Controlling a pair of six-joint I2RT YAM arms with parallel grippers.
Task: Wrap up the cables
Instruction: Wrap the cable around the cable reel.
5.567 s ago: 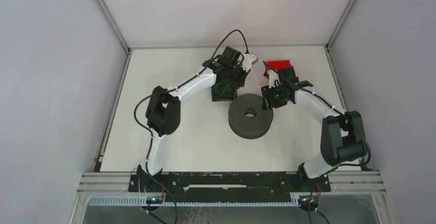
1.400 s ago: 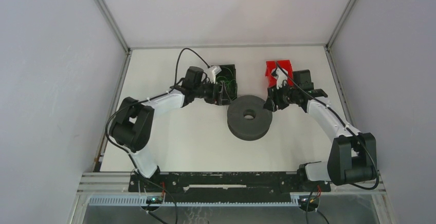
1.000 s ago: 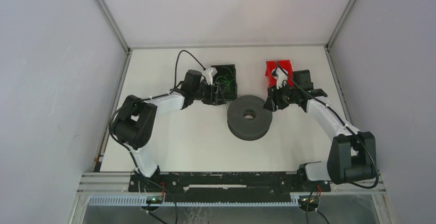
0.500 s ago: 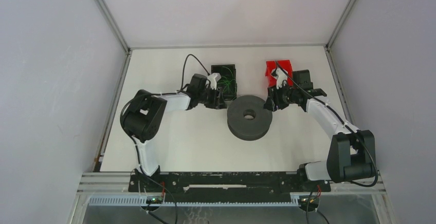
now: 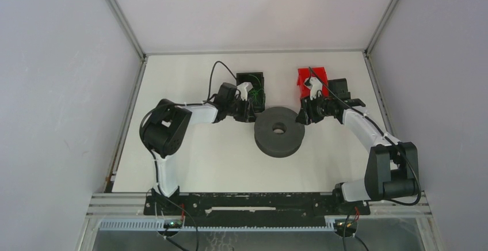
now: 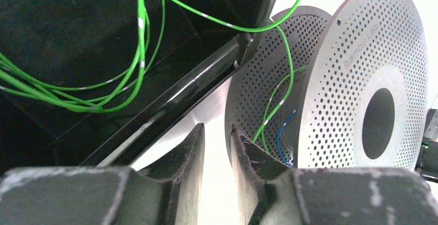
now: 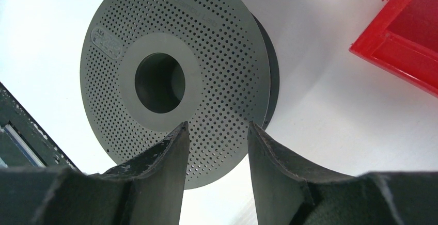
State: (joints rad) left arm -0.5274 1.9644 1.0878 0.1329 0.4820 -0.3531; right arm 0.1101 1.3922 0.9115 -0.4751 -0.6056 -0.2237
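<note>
Mostly the green cables (image 6: pixel 93 88) loop inside the black bin (image 6: pixel 51 29), 1 strand running over its rim into the grey spool (image 6: pixel 361 54); left tool (image 6: pixel 217 132) narrowly parted, right tool (image 7: pixel 218 127) spread at the spool's edge

Left fingers (image 6: pixel 187 178) narrower, nearer spool (image 6: pixel 330 132)

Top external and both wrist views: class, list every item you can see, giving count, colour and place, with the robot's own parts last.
spool: one, grey, lying flat mid-table
black bin: one, black, behind the spool, to its left
cables: several loops, bright green, in the black bin, one strand running onto the spool
blue wire: one, blue, between the spool's flanges
red bin: one, red, behind the spool, to its right
table: one, white, under everything
left gripper: one, dark fingers, narrow gap, between black bin and spool
right gripper: one, dark fingers, apart, at the spool's right edge
</note>
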